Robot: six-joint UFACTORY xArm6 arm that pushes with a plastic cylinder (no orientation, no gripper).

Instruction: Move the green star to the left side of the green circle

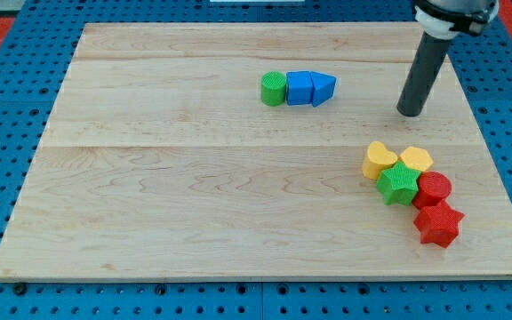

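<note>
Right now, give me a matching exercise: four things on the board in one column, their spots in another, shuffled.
1. green star
2. green circle
3. red star
4. my tip

A. lowest in the right cluster
B. left end of the top row
C. on bare board above the cluster
D. between the yellow blocks and the red ones

Pairs: 1-D, 2-B, 3-A, 4-C

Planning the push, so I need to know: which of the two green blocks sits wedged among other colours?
The green star block, packed against yellow and red blocks at the view's right. The green circle block touches only a blue block.
</note>
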